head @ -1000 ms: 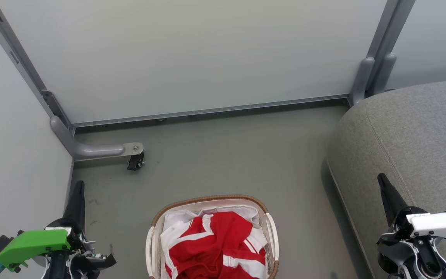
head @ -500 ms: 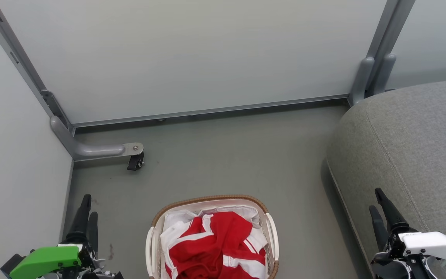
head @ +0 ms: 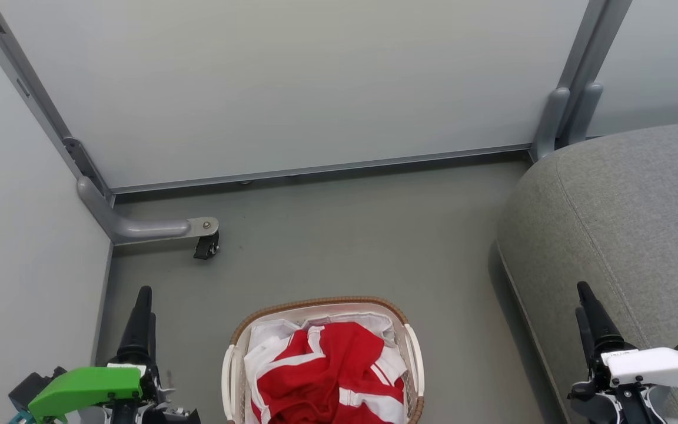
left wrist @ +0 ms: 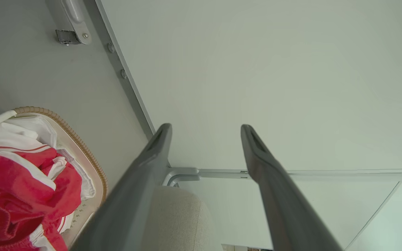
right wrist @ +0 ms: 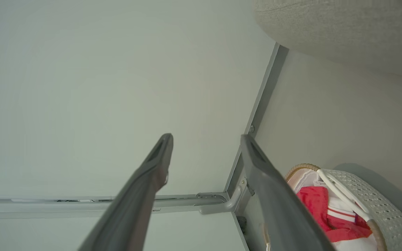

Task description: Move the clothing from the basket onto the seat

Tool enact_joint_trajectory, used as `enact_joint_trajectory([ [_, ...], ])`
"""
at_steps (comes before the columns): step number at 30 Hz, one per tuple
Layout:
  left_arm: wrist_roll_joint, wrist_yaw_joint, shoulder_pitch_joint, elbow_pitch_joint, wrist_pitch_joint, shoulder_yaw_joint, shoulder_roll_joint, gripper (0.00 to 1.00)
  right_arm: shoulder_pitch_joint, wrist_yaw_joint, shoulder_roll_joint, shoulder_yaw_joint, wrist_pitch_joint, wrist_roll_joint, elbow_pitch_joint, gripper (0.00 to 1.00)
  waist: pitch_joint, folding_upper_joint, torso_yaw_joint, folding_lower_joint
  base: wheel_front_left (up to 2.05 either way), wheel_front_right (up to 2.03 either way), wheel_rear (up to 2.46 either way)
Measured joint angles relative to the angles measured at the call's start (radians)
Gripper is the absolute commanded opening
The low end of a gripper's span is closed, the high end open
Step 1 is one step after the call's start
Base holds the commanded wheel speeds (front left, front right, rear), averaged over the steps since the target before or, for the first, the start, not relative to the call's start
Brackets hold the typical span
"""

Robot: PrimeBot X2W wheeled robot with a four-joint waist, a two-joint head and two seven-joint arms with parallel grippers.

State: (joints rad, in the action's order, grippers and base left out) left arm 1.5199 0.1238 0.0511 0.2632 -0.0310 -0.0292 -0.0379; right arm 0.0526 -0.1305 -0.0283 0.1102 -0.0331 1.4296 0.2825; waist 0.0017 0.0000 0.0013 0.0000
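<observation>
The clothing [head: 327, 377], red fabric with white stripes, lies heaped in the basket [head: 315, 301], a white one with a brown woven rim and a white liner, on the floor at the bottom centre. The grey seat [head: 627, 206] rises at the right. My left gripper [head: 146, 303] hovers to the left of the basket, open and empty; its wrist view shows the gripper [left wrist: 206, 127] with spread fingers, the clothing [left wrist: 12, 188] at lower left. My right gripper [head: 580, 297] is over the seat's left edge, open; its wrist view shows the gripper [right wrist: 206, 136] empty, with the basket [right wrist: 372, 205] at lower right.
Pale partition panels close off the back and left. A grey metal foot with a black caster [head: 205, 246] juts onto the floor [head: 345, 235] at the left. A grey post [head: 562, 118] stands at the seat's far corner.
Both grippers have gone from shut to open. The left gripper has shifted a little to the right, the right one slightly lower in the head view. The clothing and basket have not moved.
</observation>
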Motion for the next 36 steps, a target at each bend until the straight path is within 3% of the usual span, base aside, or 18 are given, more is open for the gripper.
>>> enact_joint_trajectory([
  [15, -0.258, 0.0, 0.0, -0.048, 0.06, 0.041, -0.001, 1.0, 0.0, 0.0, -0.004, 0.004, 0.06, -0.3, -0.071, 1.0, 0.0, 0.0, 0.003, 0.0, 0.0, 0.0, 0.0],
  [28, -0.583, -0.001, -0.001, -0.063, 0.104, 0.083, -0.002, 1.0, -0.007, 0.0, -0.007, -0.04, 0.105, -0.583, -0.124, 1.0, 0.002, 0.0, 0.005, 0.0, 0.0, 0.0, 0.0],
  [36, -0.719, -0.009, -0.016, -0.06, 0.13, 0.105, -0.003, 1.0, -0.021, 0.0, -0.01, -0.054, 0.131, -0.711, -0.132, 1.0, 0.003, 0.0, 0.007, 0.0, 0.0, 0.0, 0.0],
])
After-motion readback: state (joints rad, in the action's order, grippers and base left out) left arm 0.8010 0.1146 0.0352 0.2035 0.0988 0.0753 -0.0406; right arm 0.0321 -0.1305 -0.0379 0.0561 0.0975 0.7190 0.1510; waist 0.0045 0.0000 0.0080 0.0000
